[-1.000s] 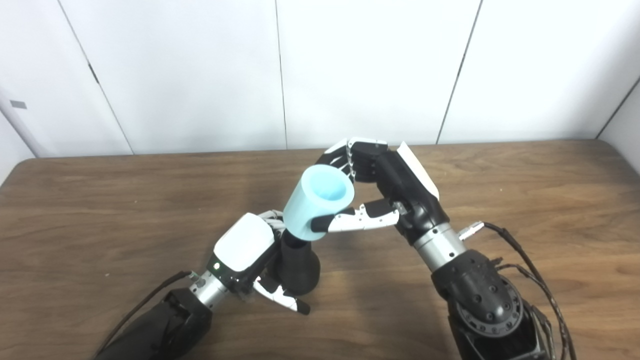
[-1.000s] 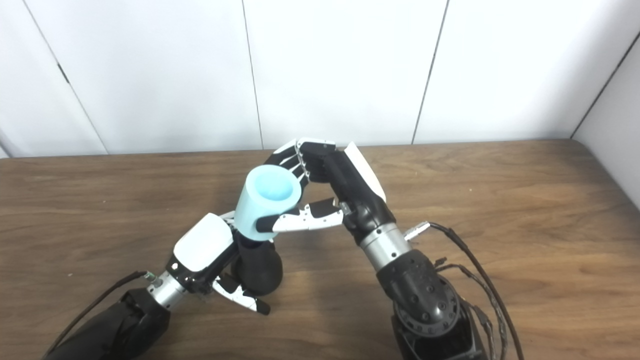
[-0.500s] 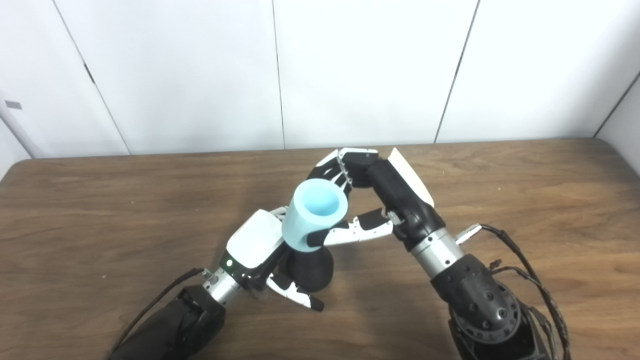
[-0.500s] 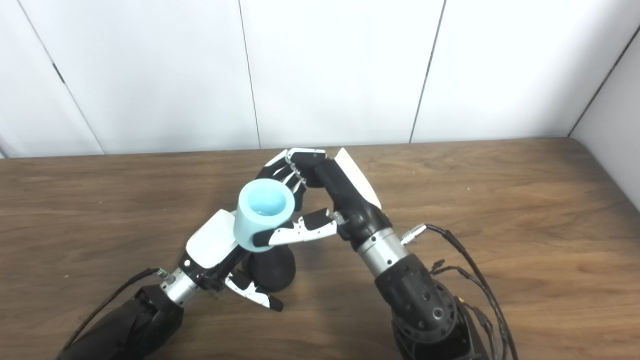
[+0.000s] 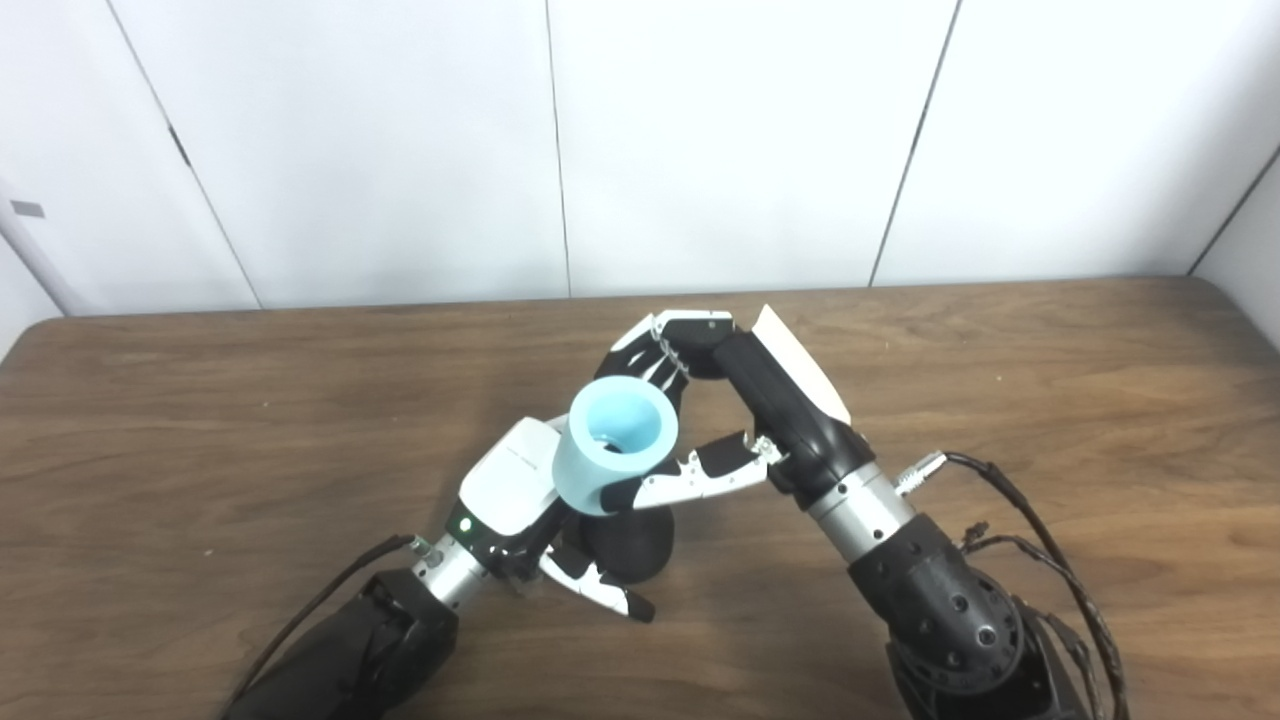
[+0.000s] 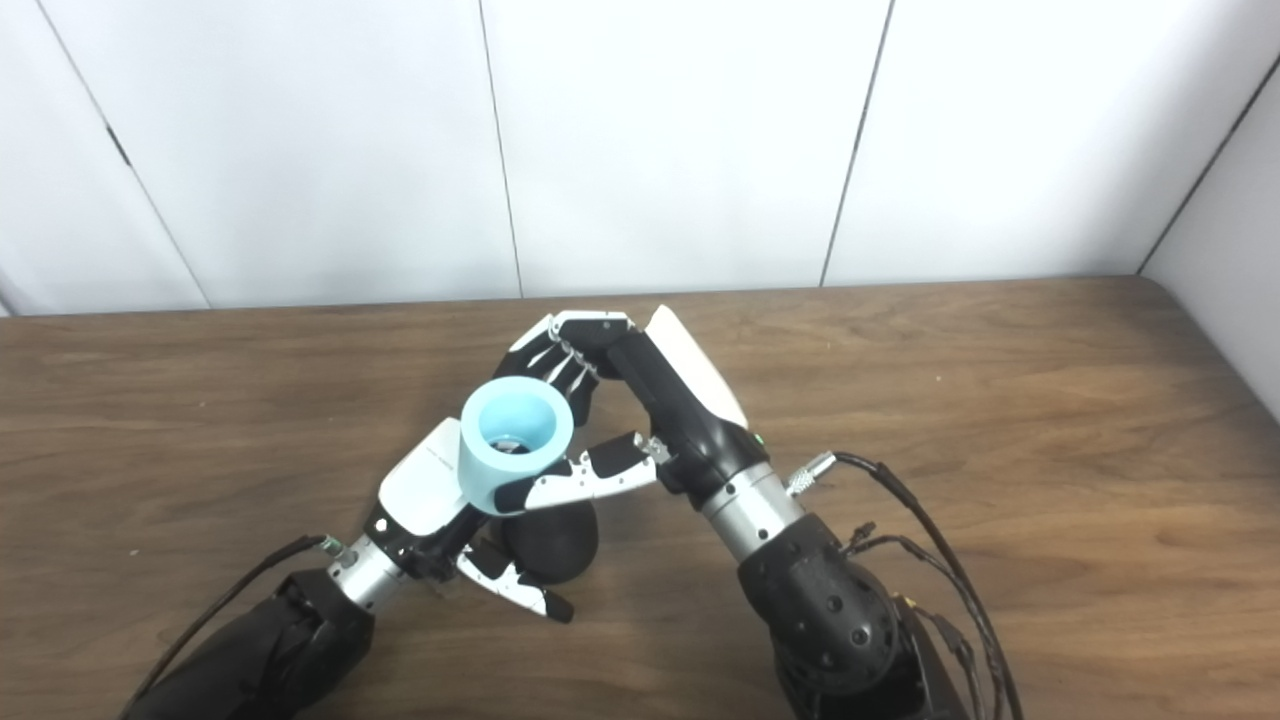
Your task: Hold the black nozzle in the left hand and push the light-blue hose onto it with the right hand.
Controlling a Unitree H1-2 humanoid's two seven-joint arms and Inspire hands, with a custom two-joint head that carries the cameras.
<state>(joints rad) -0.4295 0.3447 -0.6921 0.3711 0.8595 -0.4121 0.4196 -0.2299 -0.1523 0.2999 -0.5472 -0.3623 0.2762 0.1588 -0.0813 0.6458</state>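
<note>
My left hand (image 5: pixel 510 485) is shut on the black nozzle (image 5: pixel 625 545), whose wide base rests near the table's front middle. Its upper end is hidden behind the light-blue hose (image 5: pixel 608 445), a short thick tube with its open mouth facing up. My right hand (image 5: pixel 705 420) is shut on the hose, thumb across its near side and fingers behind it. In the right eye view the hose (image 6: pixel 512 445) shows a dark spot down its bore, sitting directly over the nozzle (image 6: pixel 550 540).
The wooden table (image 5: pixel 1050 380) stretches out on both sides of the hands. White wall panels (image 5: pixel 700 140) stand behind its far edge. Cables (image 5: pixel 1040 530) hang off my right forearm.
The right hand has brought the hose down and toward me, lining it up with the nozzle's top. The left hand has tilted the nozzle slightly right. The camera shifted a little.
</note>
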